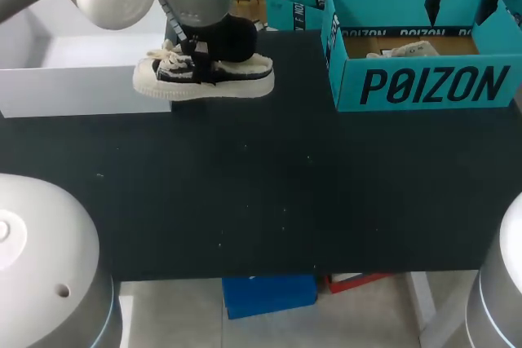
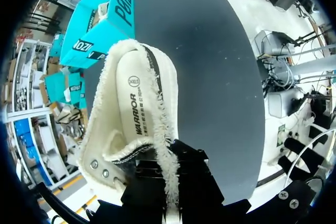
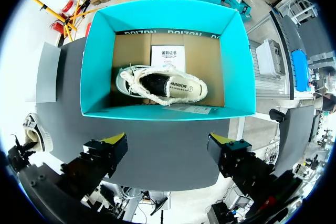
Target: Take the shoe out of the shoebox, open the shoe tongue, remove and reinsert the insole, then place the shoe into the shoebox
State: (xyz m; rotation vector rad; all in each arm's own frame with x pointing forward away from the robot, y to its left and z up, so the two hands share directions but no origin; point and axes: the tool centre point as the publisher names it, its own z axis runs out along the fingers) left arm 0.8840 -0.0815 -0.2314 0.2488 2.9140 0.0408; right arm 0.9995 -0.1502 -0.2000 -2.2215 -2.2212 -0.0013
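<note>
Above the dark surface [image 1: 245, 201], toward 11 o'clock in the head view, the shoe [image 1: 208, 79] is held level by the left hand [image 2: 168, 184], with its toe turned to 9 o'clock. The frayed collar of the shoe is pinched between the black fingers, and the yellow tips are hidden by it. Ahead of that hand, the cream insole [image 2: 134, 116] is seen seated inside the shoe. The sole is clear of the surface.

Toward 1 o'clock the teal shoebox [image 1: 424, 87] is set open, well apart from the shoe. The right hand [image 3: 168, 142] is held above the shoebox with its fingers spread wide and nothing between them. A second shoe [image 3: 160, 85] is laid on the cardboard floor of the shoebox. A white paper sheet [image 3: 168, 54] is seen just beyond it.
</note>
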